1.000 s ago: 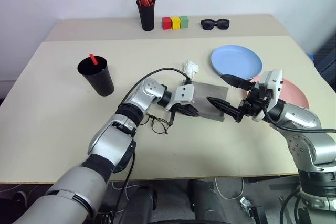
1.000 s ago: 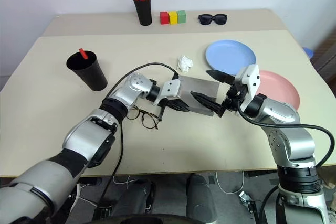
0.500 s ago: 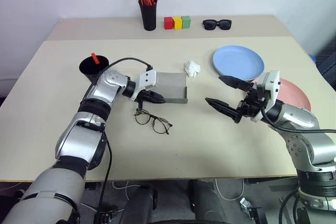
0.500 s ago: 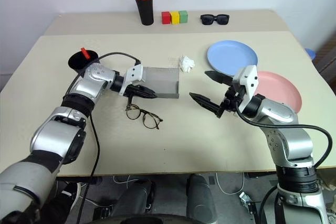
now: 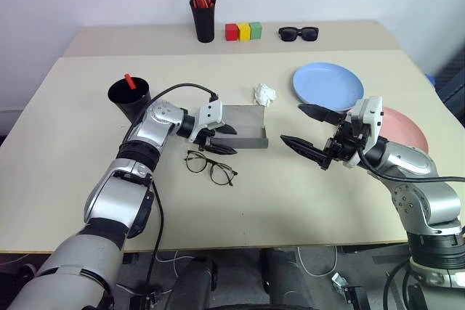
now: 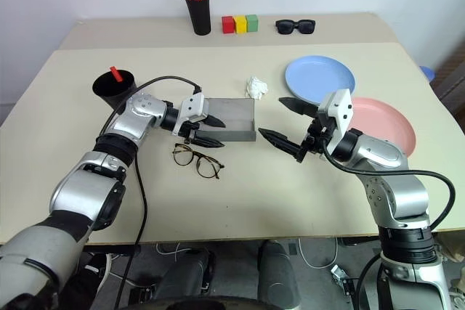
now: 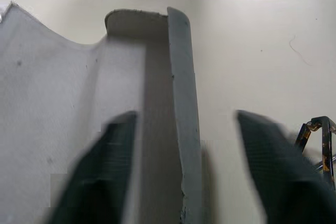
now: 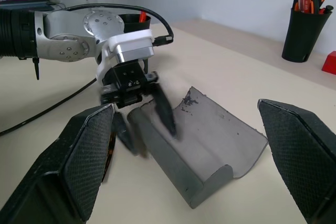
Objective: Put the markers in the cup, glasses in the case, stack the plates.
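Lying open on the desk (image 5: 87, 179), the grey case (image 5: 243, 125) sits near the middle, with the left pincer (image 5: 218, 140) at its left end. The two black fingers stand wide apart, one over the case's front wall and one outside it, and they do not grip the wall. The glasses (image 5: 210, 167) lie just in front of the case, apart from it. The right pincer (image 5: 309, 133) hovers to the right of the case, fingers spread wide and holding nothing. The black cup (image 5: 132, 99) stands left of the case with a red straw (image 5: 128, 80) in it. The blue plate (image 5: 328, 86) and pink plate (image 5: 408, 127) lie side by side, not stacked.
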`<state>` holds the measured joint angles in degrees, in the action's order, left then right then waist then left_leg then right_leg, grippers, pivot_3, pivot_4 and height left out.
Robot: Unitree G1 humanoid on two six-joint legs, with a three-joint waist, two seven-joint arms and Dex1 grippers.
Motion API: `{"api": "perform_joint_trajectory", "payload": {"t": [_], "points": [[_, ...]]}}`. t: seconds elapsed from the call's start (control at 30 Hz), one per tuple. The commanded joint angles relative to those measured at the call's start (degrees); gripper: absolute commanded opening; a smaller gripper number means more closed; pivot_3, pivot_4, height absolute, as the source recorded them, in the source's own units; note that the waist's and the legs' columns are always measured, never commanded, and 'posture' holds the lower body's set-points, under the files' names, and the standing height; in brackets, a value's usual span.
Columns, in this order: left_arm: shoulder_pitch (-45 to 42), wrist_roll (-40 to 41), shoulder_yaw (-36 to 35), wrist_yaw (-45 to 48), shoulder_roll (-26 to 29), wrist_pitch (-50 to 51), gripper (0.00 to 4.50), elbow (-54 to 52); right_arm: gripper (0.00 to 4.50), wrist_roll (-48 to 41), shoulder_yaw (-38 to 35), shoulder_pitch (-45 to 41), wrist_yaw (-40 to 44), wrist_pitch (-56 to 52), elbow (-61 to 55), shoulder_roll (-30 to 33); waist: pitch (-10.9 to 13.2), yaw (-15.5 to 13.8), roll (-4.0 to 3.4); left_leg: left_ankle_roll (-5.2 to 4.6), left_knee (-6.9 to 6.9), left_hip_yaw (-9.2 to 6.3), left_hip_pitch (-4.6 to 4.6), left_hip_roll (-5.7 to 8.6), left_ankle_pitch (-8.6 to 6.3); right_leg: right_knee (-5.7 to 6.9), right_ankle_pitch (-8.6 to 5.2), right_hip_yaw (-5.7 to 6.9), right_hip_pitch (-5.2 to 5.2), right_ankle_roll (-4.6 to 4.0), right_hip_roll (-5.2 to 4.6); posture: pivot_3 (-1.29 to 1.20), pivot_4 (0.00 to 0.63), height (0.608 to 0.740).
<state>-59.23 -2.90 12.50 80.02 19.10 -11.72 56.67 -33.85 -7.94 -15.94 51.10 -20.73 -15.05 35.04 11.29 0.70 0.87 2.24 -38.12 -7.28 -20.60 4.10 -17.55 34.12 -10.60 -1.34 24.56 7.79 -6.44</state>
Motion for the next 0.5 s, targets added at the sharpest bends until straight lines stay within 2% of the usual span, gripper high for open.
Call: {"api": "perform_joint_trajectory", "payload": {"t": [0.03,0.07,0.13,0.3,0.4,0.5], "points": [[-1.1,5.0,-3.0,3.0,1.5,3.5,4.47,-9.0,4.5,-0.7,-0.7,-1.0,-0.5,-0.1,-1.6,0.0,0.0,0.0,0.0,0.0,0.0,0.0,-0.01,0.0,0.0,0.0,0.0,0.0,0.0,0.0,0.0,0.0,0.15,0.74],[-0.8,5.8,-3.1,3.7,1.9,5.1,4.47,-11.1,4.5,-1.0,-0.7,-1.2,-0.7,-0.5,-1.7,-0.1,0.0,0.1,0.0,0.0,0.0,-0.01,-0.02,0.0,0.0,0.0,0.0,0.0,0.0,0.0,0.0,0.0,0.15,0.74],[1.3,10.9,-4.8,5.6,3.6,14.8,4.47,-21.4,4.5,-1.6,-0.2,-2.7,-2.5,-2.6,-1.6,-0.7,0.0,0.4,-0.01,0.0,0.0,0.0,0.0,-0.01,0.0,0.01,0.0,-0.01,0.0,0.0,0.0,0.0,0.15,0.74],[8.6,24.7,-9.1,4.8,10.5,43.7,4.47,-46.8,4.5,-1.0,0.9,-6.6,-6.2,-6.1,-2.5,-1.1,0.0,0.9,-0.05,0.0,0.02,-0.03,0.03,-0.05,0.0,0.08,-0.01,-0.03,0.05,-0.01,0.02,0.0,0.15,0.74],[15.3,30.6,-13.2,1.9,16.2,54.3,4.47,-56.7,4.5,0.4,2.0,-8.7,-9.8,-8.4,-4.0,-1.4,0.0,1.4,-0.06,0.0,0.02,-0.06,0.04,-0.05,0.0,0.1,-0.01,-0.03,0.06,-0.01,0.03,0.0,0.15,0.74],[20.9,35.1,-18.7,-2.7,19.7,59.3,4.47,-63.0,4.5,7.1,6.1,-8.6,-15.2,-7.6,-6.4,-2.6,0.0,1.6,-0.06,0.0,0.03,-0.15,0.05,-0.05,0.0,0.11,-0.02,-0.03,0.06,-0.02,0.04,0.0,0.15,0.74]]}}
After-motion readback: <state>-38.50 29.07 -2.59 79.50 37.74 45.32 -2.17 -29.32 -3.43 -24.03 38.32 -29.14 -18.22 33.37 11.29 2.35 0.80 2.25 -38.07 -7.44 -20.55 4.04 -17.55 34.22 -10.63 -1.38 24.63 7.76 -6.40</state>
